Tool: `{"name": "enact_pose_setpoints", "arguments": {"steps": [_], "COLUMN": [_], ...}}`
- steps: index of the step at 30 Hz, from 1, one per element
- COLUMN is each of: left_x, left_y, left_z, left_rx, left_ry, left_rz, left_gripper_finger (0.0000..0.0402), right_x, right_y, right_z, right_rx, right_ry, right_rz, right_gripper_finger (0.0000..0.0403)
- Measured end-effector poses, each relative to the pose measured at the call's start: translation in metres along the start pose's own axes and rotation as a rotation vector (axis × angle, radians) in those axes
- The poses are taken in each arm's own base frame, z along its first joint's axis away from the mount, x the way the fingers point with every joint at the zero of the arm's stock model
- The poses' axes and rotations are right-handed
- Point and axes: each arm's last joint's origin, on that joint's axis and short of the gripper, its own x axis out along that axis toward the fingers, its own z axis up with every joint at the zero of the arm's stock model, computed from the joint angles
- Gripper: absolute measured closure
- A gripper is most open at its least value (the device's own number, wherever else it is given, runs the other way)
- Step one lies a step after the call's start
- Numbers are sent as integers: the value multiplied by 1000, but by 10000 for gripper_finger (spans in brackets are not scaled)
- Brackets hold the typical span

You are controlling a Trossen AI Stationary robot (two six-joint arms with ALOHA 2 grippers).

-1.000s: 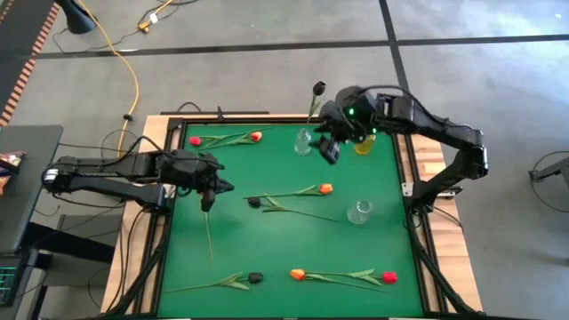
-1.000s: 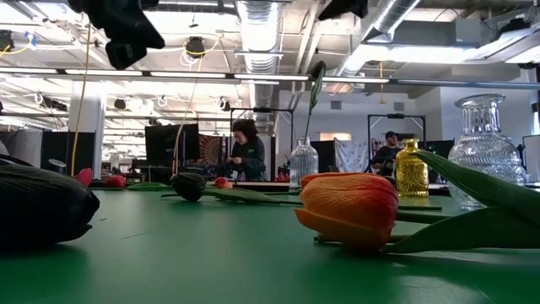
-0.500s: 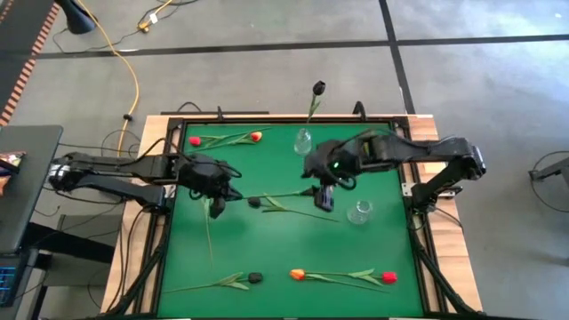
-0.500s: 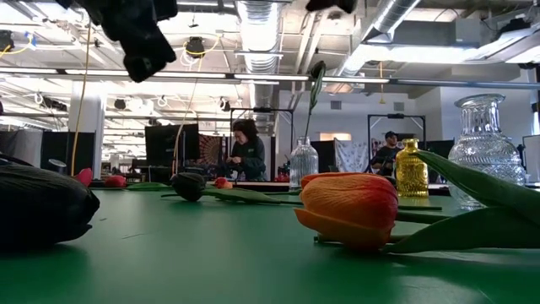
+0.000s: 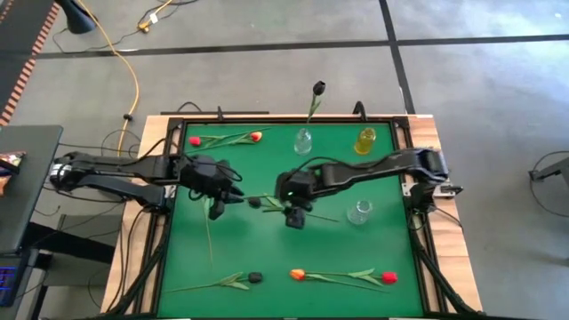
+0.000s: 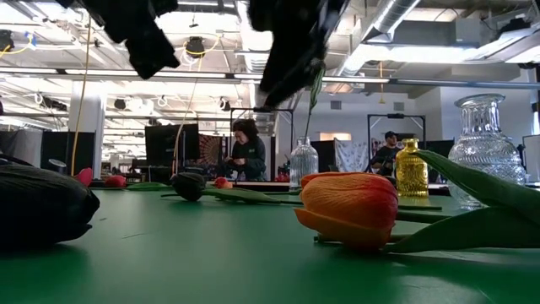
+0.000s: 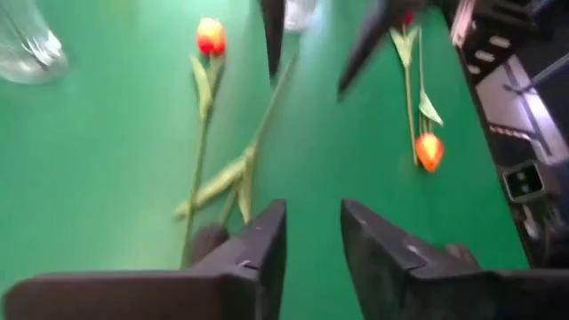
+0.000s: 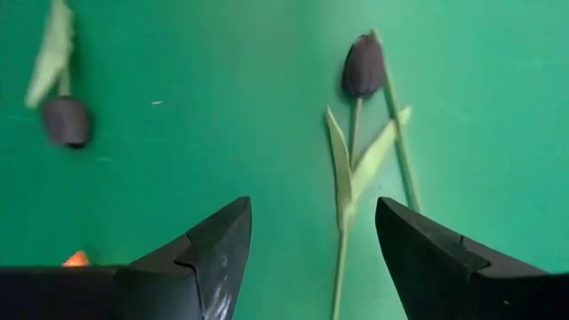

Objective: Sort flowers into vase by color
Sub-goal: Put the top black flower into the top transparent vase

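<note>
Near edge of green counter [image 5: 373,249]: near-black tulip [image 5: 255,278] at left, orange tulip [image 5: 298,275] and red tulip [image 5: 388,278] lying head-out on crossed stems at right.

Centre: right claw [image 5: 294,217], swung in from the far right corner within the last second, now well above the middle; fingers spread wide, empty. Just beside it, a second near-black tulip [image 5: 254,203], seen in the right wrist view ahead of the fingers and not between them. Likely next pick, destined for the vase already holding dark blooms.

Left of centre: left claw [image 5: 216,208], shifted slightly toward the middle over the same second; fingers narrowly apart. Loose green stem [image 5: 210,238] runs from beneath it toward the near edge; whether gripped, cannot tell.

Far side: red tulip [image 5: 195,140] and orange-red tulip [image 5: 256,136] at left; clear vase [image 5: 303,141] with one dark tulip [image 5: 318,88] standing in it; yellow vase [image 5: 364,141], empty. Third clear vase [image 5: 358,212] right of centre, empty.

Beyond counter: open workshop, ceiling ducts and strip lights, a seated person [image 6: 246,152] at a desk, another farther right.
</note>
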Motion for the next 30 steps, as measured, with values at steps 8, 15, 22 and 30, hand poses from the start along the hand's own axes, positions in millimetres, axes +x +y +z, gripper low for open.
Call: {"name": "enact_pose_setpoints", "arguments": {"steps": [8, 15, 22, 30], "left_x": [-13, -11, -10, -10], "left_y": [0, 2, 0, -1], "left_z": [-2, -13, -13, -13], "left_rx": [5, -7, 14, 15], "left_ry": [-18, 93, 100, 99], "left_rz": [42, 59, 50, 52], "left_gripper_finger": [231, 225, 225, 225], "right_x": [70, 101, 105, 109], "right_y": [-8, -17, -22, -23], "right_z": [-5, -17, -21, -30], "right_rx": [21, 153, 212, 207], "right_ry": [56, 153, 162, 191], "right_rz": [-21, -60, -158, -187], "right_gripper_finger": [135, 135, 135, 143]}}
